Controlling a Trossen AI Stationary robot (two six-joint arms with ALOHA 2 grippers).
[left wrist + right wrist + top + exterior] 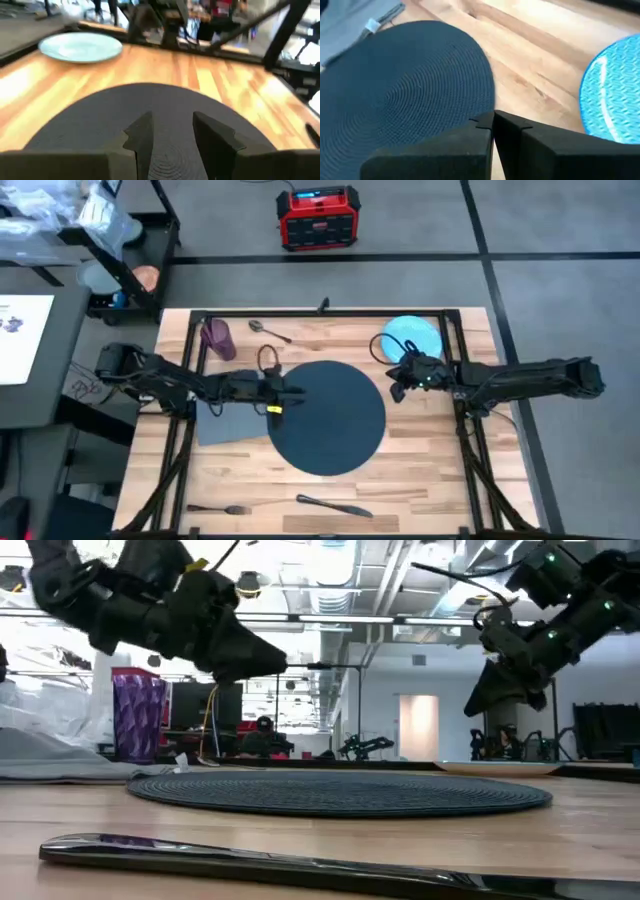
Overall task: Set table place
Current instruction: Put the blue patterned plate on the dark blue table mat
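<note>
mat (pixel 328 418), round and dark navy, lay flat at the middle of the bench (pixel 420 480), and only my left arm reached in over it. my left jaws (pixel 297 392) hung above the mat's nine o'clock edge, clear of its surface, parted by a narrow gap and holding nothing; in the left wrist view the two fingers (pixel 140 140) stood apart over the woven rings. my right jaws (pixel 398 390) hovered off the mat's two o'clock rim, between the mat and the light blue plate (pixel 412 337), pressed together with nothing between them. the plate sat at one o'clock on the bench, apart from the mat. a grey napkin (pixel 228 422) lay at nine o'clock, just beside the mat's edge and partly under my left arm. a purple cup (pixel 217 338) stood upright at eleven o'clock, with a spoon (pixel 268 330) near it. at the six o'clock edge a knife (pixel 334 505) and a fork (pixel 218 508) lay flat on the wood, well apart from the mat.
</note>
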